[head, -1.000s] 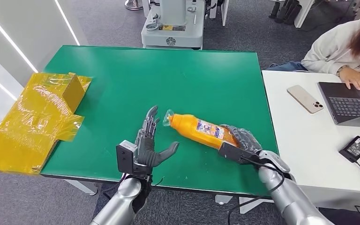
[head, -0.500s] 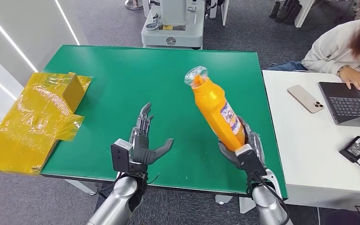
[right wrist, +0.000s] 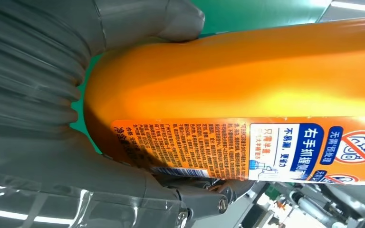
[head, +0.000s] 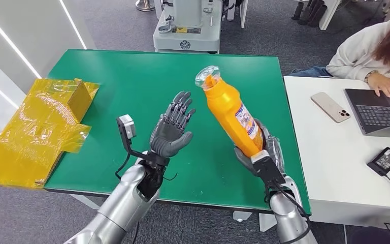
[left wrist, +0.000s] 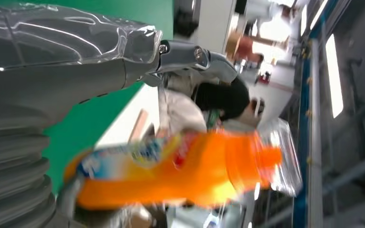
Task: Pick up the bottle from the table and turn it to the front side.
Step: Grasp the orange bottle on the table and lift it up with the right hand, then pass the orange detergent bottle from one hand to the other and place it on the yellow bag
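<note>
My left robot hand hangs released, fingers spread, palm facing the bottle at its 3 o'clock, clear of it. The orange bottle is off the green tabletop, neck tilted toward 11 o'clock. It looks rigid, smooth, probably slippery. My right robot hand grasps its base; I'd take the waist next.

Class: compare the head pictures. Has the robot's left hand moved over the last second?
Yes. The left hand has risen and turned, moving farther over the green table from its near edge, toward the bottle.
</note>
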Robot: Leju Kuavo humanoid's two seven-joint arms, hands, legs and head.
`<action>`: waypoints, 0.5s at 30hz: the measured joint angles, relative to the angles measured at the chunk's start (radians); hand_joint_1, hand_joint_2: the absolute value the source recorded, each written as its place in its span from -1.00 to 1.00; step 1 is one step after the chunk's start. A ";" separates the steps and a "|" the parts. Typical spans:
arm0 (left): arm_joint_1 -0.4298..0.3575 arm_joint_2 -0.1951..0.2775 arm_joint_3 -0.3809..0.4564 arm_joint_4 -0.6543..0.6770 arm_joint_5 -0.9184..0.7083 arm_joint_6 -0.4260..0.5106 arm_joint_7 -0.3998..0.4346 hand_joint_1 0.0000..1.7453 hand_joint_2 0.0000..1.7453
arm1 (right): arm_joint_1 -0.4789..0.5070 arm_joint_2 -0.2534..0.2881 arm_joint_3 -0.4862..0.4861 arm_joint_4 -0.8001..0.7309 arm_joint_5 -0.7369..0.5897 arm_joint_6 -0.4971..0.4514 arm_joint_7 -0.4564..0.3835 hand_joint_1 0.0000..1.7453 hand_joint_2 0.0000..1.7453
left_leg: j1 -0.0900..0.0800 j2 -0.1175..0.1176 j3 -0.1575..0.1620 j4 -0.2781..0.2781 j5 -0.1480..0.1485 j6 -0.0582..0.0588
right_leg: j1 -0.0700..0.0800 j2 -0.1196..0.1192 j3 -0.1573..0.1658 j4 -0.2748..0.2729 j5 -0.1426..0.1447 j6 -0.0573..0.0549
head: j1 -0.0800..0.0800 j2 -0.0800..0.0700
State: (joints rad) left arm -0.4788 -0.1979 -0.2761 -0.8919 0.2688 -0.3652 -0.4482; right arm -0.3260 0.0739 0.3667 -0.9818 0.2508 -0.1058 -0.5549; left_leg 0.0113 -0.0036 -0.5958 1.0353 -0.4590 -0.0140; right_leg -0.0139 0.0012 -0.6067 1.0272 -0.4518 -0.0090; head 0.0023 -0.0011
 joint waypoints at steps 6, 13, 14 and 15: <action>-0.085 -0.020 -0.005 0.050 0.052 -0.011 0.044 -1.00 1.00 | -0.091 0.038 0.027 0.123 0.045 -0.004 -0.001 1.00 1.00 | 0.000 0.000 0.000 0.000 0.000 0.000 | 0.000 0.000 0.000 0.000 0.000 0.000 | 0.000 0.000; -0.165 -0.032 -0.017 0.167 -0.006 0.110 0.011 -1.00 1.00 | -0.134 0.081 0.084 0.205 0.117 -0.059 0.014 1.00 1.00 | 0.000 0.000 -0.001 0.000 0.000 0.000 | 0.000 0.000 -0.001 0.000 0.000 0.000 | 0.000 0.000; -0.176 -0.032 -0.018 0.188 -0.016 0.126 0.003 -1.00 1.00 | -0.135 0.085 0.092 0.212 0.123 -0.064 0.018 1.00 1.00 | 0.000 0.000 -0.001 0.000 0.000 0.000 | 0.000 0.000 -0.001 0.000 0.000 0.000 | 0.000 0.000; -0.185 -0.030 -0.018 0.207 -0.024 0.140 -0.003 -1.00 1.00 | -0.137 0.088 0.098 0.217 0.126 -0.067 0.022 1.00 1.00 | 0.000 0.000 -0.001 0.000 0.000 0.000 | 0.000 0.000 -0.001 0.000 0.000 0.000 | 0.000 0.000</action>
State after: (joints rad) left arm -0.6636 -0.2283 -0.2940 -0.6849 0.2448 -0.2250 -0.4517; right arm -0.4625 0.1620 0.4648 -0.7648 0.3772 -0.1731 -0.5327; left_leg 0.0113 -0.0037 -0.5970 1.0353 -0.4590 -0.0139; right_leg -0.0138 0.0013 -0.6080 1.0273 -0.4517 -0.0088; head 0.0023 -0.0011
